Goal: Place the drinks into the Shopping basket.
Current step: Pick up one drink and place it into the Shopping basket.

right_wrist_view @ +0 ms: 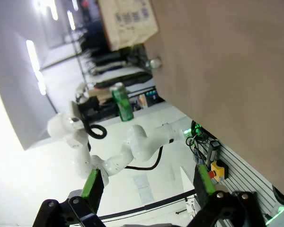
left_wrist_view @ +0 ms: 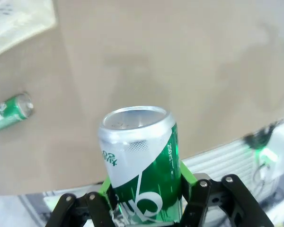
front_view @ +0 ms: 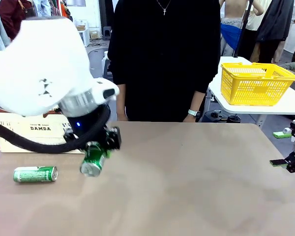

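You have 1 green can clamped in the left hand, lifted clear of the surface at its left side and tilted so the silver top faces toward the camera and down. From the left wrist view the same can stands between the 2 green pads, which press on its lower body, with the silver end pointing away from the wrist and the tan top far below it. A 2nd green can lies on its side on the surface, left of the held one and well apart from it; you see it too at the left edge of the left wrist view. Behind the left arm, at the far left edge of the surface, sits the cream Shopping basket with black "DAMDA" lettering, mostly hidden by the arm. The right hand hangs at the right edge of the surface with its fingers spread wide and nothing between them, as the right wrist view confirms. A person in black stands at the far side, and a yellow basket rests on a white table behind on the right.
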You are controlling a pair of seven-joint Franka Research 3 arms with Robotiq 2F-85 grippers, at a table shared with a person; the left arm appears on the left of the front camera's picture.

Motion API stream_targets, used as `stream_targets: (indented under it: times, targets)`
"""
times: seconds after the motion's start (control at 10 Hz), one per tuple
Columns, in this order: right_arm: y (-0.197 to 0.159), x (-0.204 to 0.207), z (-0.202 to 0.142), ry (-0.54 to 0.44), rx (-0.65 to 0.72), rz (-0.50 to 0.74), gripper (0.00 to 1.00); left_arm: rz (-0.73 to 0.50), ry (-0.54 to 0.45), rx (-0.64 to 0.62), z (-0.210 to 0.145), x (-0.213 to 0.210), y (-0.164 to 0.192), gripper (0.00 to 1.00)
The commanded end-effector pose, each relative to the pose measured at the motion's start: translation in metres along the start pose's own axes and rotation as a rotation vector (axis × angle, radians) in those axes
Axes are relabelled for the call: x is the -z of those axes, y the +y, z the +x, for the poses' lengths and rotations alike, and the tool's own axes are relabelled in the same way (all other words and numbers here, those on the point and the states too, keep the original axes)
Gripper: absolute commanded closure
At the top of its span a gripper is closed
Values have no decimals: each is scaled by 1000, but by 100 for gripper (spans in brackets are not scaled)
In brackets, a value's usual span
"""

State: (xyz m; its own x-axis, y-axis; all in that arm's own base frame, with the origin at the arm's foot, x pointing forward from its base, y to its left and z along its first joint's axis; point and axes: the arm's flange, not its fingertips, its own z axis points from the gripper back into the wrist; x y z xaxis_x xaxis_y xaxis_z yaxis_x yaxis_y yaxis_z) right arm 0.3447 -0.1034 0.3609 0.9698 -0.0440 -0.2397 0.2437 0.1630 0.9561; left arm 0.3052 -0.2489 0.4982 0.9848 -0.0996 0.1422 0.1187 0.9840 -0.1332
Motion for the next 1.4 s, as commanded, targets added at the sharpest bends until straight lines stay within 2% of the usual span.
stream_targets:
  times: [0.0,0.1,0.2,0.3,0.4,0.5,0.7,0.8,0.9,1.3]
  targets:
    - [2,0,-5,-3,21,-17,0,72,-285,-281,44,-61,67,100]
    - [2,0,-5,-3,21,-17,0,58,-330,-295,87,-98,124,100]
    - [2,0,-5,-3,21,-17,0,31,-319,-308,124,-117,171,100]
    - [2,0,-5,-3,21,-17,0,81,-292,-234,150,-122,204,100]
    - [2,0,-5,-3,21,-17,0,151,-266,-213,171,-117,230,100]
    - [2,0,-5,-3,21,-17,0,177,-191,-179,187,-106,254,100]
    - [2,0,-5,-3,21,-17,0,138,-140,-163,197,-95,274,100]
    - [2,0,-5,-3,21,-17,0,87,-184,-222,198,-97,276,100]
    - [2,0,-5,-3,21,-17,0,150,-155,-190,199,-73,277,100]
    - [2,0,-5,-3,21,-17,0,150,-155,-190,199,-73,277,100]
